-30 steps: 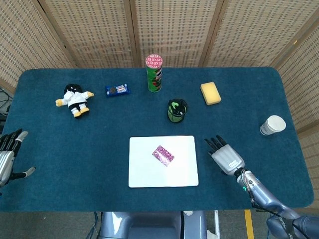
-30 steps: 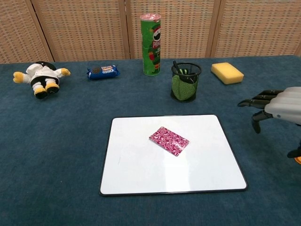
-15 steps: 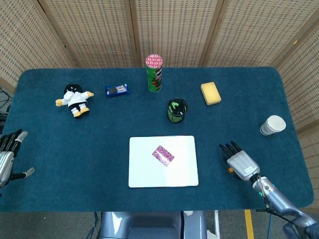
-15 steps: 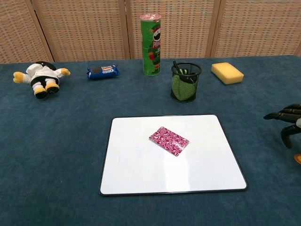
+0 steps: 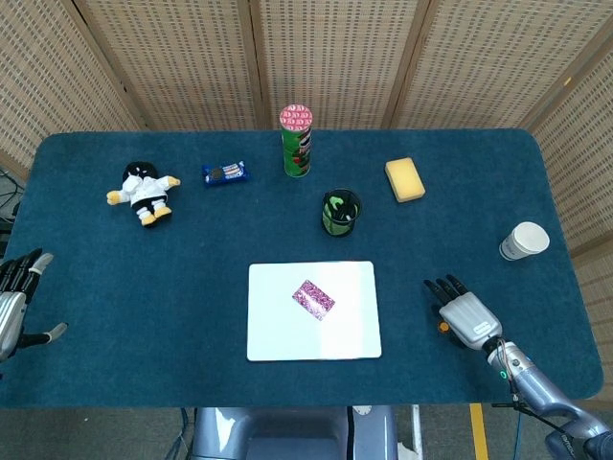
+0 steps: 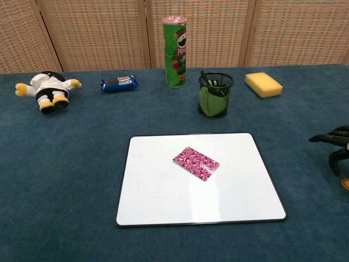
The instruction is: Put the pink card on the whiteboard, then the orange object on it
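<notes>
Pink patterned card (image 5: 314, 299) lying flat on the white rectangular whiteboard (image 5: 278, 326), near its middle, corners turned at an angle to the board's edges. Small orange object (image 5: 442, 327) down on the blue bench (image 5: 144, 287), well to the right of the board, tucked just beside the right hand (image 5: 466, 315); only a sliver at the chest view's right edge (image 6: 345, 184). Right hand poised above it, fingers (image 6: 327, 137) spread and empty, not gripping the orange piece. Left hand (image 5: 13, 297) far off at the bench's left edge, fingers apart, holding nothing. Behind the board, black mesh pen cup (image 5: 341, 212) with green contents, tall green crisp tube (image 5: 296, 142), yellow sponge block (image 5: 405, 179), blue snack packet (image 5: 225, 172), black-and-white plush toy (image 5: 146, 191). White paper cup (image 5: 525, 241) far right.
</notes>
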{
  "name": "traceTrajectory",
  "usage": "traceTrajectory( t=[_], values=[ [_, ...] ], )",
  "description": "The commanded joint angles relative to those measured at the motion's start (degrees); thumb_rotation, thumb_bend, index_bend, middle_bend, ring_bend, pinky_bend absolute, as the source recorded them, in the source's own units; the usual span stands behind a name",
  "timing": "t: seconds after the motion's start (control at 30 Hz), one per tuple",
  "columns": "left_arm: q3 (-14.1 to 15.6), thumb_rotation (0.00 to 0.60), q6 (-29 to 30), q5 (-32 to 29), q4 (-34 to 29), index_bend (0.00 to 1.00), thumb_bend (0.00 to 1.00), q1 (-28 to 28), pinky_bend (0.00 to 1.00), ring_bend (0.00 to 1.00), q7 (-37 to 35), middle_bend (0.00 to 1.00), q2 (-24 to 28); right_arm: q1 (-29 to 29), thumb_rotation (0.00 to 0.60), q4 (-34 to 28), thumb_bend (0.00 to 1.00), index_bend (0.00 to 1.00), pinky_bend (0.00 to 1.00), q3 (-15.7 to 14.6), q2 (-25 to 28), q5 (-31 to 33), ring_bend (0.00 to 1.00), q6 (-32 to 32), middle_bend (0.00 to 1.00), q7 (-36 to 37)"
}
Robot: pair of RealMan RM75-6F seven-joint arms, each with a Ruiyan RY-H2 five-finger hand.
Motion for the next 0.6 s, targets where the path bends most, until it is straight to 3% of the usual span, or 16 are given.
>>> traceTrajectory(
  t=[0.03, 0.43, 0.6],
  values=[
    [0.0, 0.600, 0.0, 0.0, 0.0, 0.00, 0.00, 0.0, 0.00, 0.00, 0.1, 0.00, 0.0, -0.1, 0.600, 0.3, 0.26, 0.41, 0.00, 0.2, -0.1, -0.1, 0.00, -0.2, 0.00, 0.2],
    [0.0, 0.600, -0.3, -0.1, -0.1, 0.00, 0.00, -0.1, 0.00, 0.00, 0.4, 0.00, -0.1, -0.2, 0.600, 1.1, 0.26, 0.42, 0.00, 0.7, -0.8, -1.0, 0.00, -0.7, 0.00, 1.0],
    [0.0, 0.600, -0.3, -0.1, -0.2, 0.00, 0.00, -0.2, 0.00, 0.00, 0.5, 0.00, -0.1, -0.1, 0.600, 1.2, 0.31, 0.42, 0.00, 1.0, -1.2, -1.2, 0.00, -1.2, 0.00, 0.8]
  ],
)
